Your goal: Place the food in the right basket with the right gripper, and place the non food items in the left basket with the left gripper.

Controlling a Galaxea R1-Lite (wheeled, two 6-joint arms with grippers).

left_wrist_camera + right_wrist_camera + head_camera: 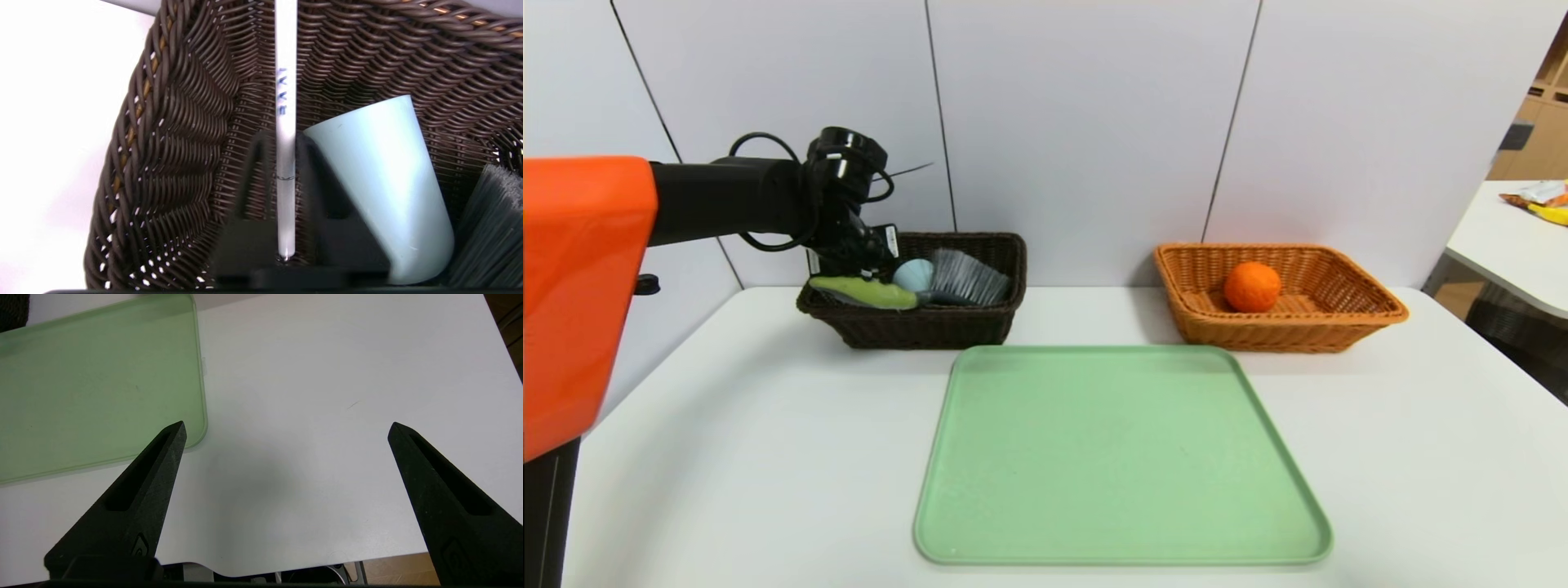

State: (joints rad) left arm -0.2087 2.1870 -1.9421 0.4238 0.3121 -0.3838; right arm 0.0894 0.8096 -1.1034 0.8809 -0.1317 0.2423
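My left gripper hangs over the dark brown left basket. In the left wrist view the gripper is opening around a thin white pen that stands between its fingers over the basket's weave. In that basket lie a pale blue cup and a grey brush with a green handle. The orange wicker right basket holds an orange. My right gripper stands open over bare table by the corner of the tray; it does not show in the head view.
A flat green tray with nothing on it lies mid-table in front of both baskets. A wall stands close behind the baskets. A second white table with snack packets stands at the far right.
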